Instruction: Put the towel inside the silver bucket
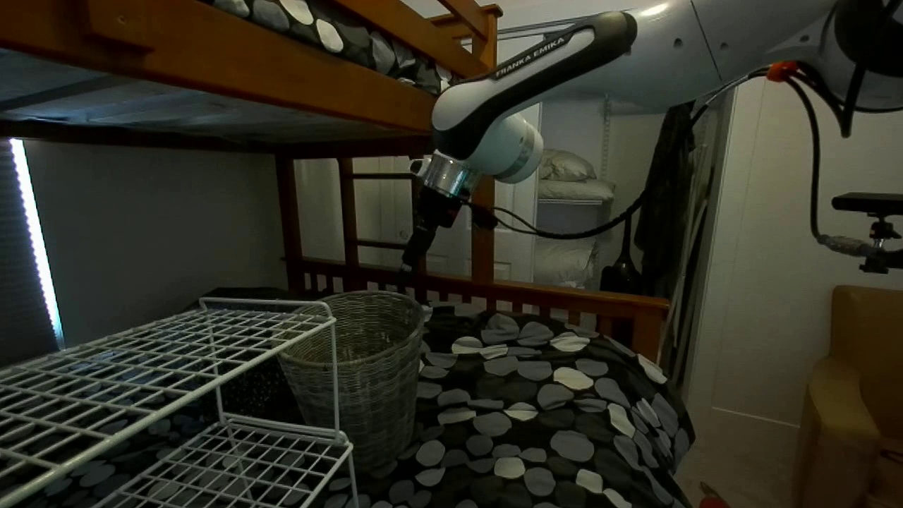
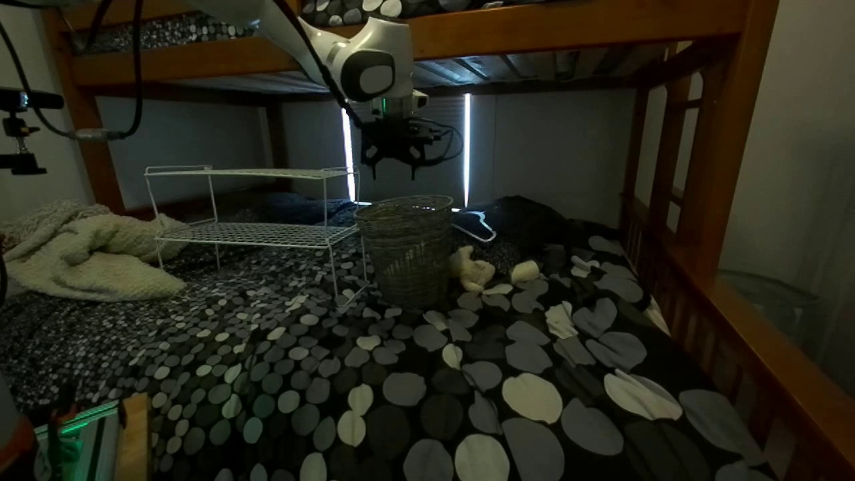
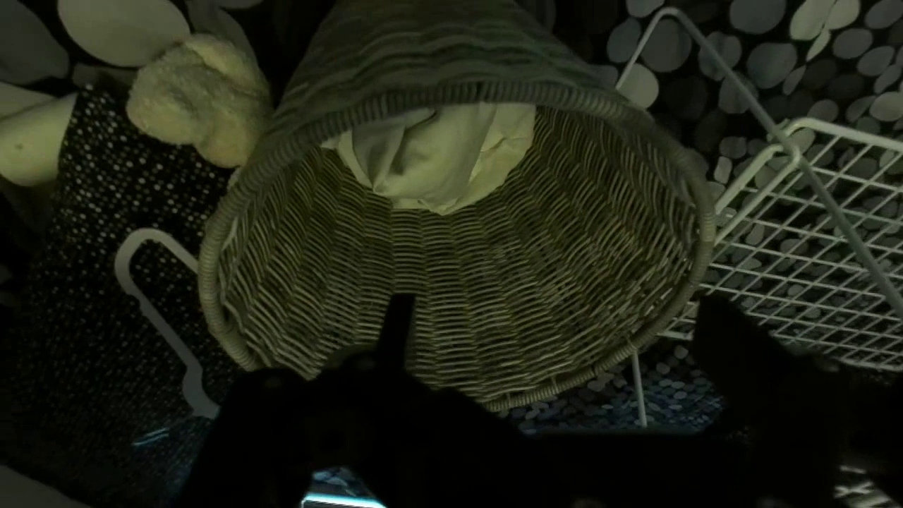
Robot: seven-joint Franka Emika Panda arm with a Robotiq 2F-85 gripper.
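Observation:
The bucket is a grey woven wicker basket standing upright on the bed, in both exterior views (image 1: 377, 402) (image 2: 409, 254). The wrist view looks into its mouth, past its rim (image 3: 465, 92). A pale, crumpled cloth that looks like the towel (image 3: 444, 159) lies inside, low in the basket; its lower part is hidden by the near wall. One exterior view shows the cloth only as pale patches through the weave. My gripper (image 2: 393, 175) is above the basket mouth, pointing down, with its fingers apart and nothing between them. It also shows in an exterior view (image 1: 407, 270) and the wrist view (image 3: 554, 310).
A white wire rack (image 1: 169, 367) stands against the basket's side. A cream stuffed toy (image 3: 201, 99), a white roll (image 2: 526, 270) and a white hanger (image 3: 159, 317) lie beside the basket. A cream fleece blanket (image 2: 93, 257) is farther off. The upper bunk's wooden rail (image 2: 574, 30) runs overhead.

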